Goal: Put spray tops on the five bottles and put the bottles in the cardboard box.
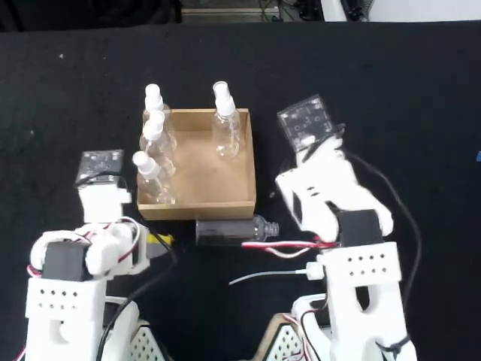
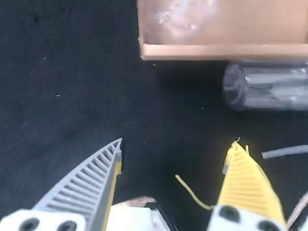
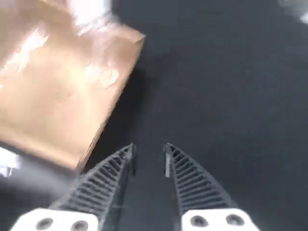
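Bottle of clear plastic (image 1: 225, 230), lying uncapped by brown cardboard box (image 1: 203, 209), looks light, slick; grip mid-body. Left fingers (image 2: 91, 187) wide, right fingers (image 3: 108, 175) narrowly parted, both empty.

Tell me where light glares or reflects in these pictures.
High view: small highlights on the lying bottle and on the four bottles standing in the cardboard box; left wrist view: pale streaks along that lying bottle; right wrist view: bright patches on the box's brown surface.
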### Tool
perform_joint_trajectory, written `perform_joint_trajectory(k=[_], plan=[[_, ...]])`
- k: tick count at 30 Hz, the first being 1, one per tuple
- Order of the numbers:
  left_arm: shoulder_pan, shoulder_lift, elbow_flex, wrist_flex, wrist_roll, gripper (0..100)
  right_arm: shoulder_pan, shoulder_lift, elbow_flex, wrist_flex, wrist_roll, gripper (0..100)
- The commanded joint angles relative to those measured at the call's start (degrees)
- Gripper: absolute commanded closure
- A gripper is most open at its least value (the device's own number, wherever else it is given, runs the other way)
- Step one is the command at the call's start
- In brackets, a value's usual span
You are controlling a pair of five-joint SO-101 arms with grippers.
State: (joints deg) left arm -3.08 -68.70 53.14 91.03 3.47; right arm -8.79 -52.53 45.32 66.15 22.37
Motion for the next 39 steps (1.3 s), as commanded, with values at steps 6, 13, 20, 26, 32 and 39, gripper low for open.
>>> perform_joint_trajectory(k=[6,13,20,26,32,39], plan=[[-17.36,0.97,2.07,-6.15,-13.45,70,-17.41,0.66,-3.3,15.03,6.51,91.3],[-31.08,0.97,4.18,-15.21,-17.14,70,-26.64,13.58,-3.3,14.68,6.95,91.2],[-33.98,0.44,16.92,-35.52,-10.9,70,-27.96,18.59,-2.95,12.66,7.3,80.5],[-38.64,0.97,17.98,-39.21,-3.87,70,-27.96,21.67,-2.95,8.88,15.12,77.7],[-39.08,0.44,22.64,-44.04,-2.99,70,-27.96,29.49,-3.03,7.03,17.41,77.6],[-38.99,0.44,23.43,-44.84,-2.99,70,-27.6,34.42,-1.54,-0.26,17.41,77.6]])
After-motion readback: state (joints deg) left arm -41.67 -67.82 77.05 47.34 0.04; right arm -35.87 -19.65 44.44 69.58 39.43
